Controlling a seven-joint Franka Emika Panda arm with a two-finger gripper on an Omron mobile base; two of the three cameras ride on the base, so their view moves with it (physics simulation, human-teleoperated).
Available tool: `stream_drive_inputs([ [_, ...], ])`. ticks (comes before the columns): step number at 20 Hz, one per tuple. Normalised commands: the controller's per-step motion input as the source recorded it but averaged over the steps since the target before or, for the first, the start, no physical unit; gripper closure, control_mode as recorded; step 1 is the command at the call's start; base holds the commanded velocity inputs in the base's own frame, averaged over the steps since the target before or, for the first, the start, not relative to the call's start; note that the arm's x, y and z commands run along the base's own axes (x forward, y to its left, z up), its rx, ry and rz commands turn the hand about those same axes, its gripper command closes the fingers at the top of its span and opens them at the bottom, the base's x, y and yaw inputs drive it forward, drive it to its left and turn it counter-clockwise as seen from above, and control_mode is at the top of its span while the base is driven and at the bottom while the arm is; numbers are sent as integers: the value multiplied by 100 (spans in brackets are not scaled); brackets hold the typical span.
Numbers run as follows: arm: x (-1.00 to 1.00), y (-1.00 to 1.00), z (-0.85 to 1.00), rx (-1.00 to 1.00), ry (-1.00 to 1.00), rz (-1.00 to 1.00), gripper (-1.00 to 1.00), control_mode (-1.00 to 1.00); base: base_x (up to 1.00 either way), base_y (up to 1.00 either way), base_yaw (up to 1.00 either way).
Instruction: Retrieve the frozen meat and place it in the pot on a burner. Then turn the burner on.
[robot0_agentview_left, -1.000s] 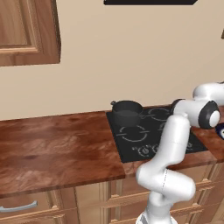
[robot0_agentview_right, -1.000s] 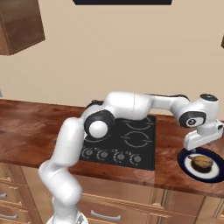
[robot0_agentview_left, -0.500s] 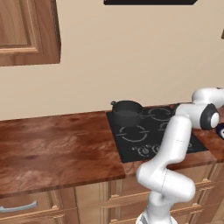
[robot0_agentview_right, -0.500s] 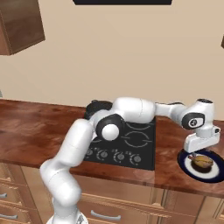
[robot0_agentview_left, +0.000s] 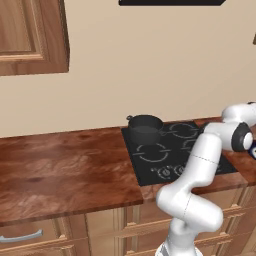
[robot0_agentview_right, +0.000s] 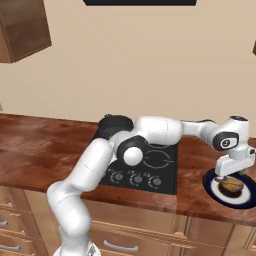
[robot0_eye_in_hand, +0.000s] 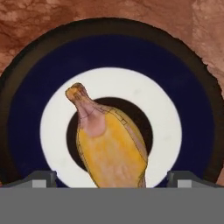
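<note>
The frozen meat (robot0_eye_in_hand: 109, 148), an orange-brown lump with a narrow end, lies in the middle of a dark blue plate (robot0_eye_in_hand: 26, 113) with a white ring. My gripper (robot0_eye_in_hand: 111, 179) hangs straight over it, open, one fingertip (robot0_eye_in_hand: 39, 178) on each side and wide of the lump. In the right base view the gripper (robot0_agentview_right: 232, 169) hovers just above the meat (robot0_agentview_right: 231, 186) on the plate (robot0_agentview_right: 235, 204), on the counter right of the cooktop. The dark round pot (robot0_agentview_left: 145, 128) stands on the rear left burner, and part of the pot (robot0_agentview_right: 112, 125) shows behind my arm.
The black cooktop (robot0_agentview_right: 150, 167) has a row of knobs (robot0_agentview_right: 135, 179) along its front edge. Brown wood counter (robot0_agentview_left: 65, 165) stretches to its left. A wall cabinet (robot0_agentview_left: 30, 35) hangs at the upper left. My arm reaches across the cooktop from the left.
The hand has come down closer to the plate and the elbow has swung over the cooktop. The meat and the pot have not moved. The jaws stay wide.
</note>
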Motion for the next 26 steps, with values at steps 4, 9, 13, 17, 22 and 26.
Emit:
stream_drive_inputs([
  [4, 0, 0, -34, 0, 0, 1, -100, -100, 0, 0, 0],
  [9, 0, 0, -21, 5, 0, 0, -100, -100, 0, 0, 0],
  [13, 0, 0, -22, 5, 0, 0, -100, -100, 0, 0, 0],
  [17, 0, 0, -16, 2, 0, 0, 100, -100, 0, 0, 0],
  [22, 0, 0, -7, 0, 0, 0, 100, -100, 0, 0, 0],
  [26, -4, 22, 2, 0, -10, 0, 100, -100, 0, 0, 0],
])
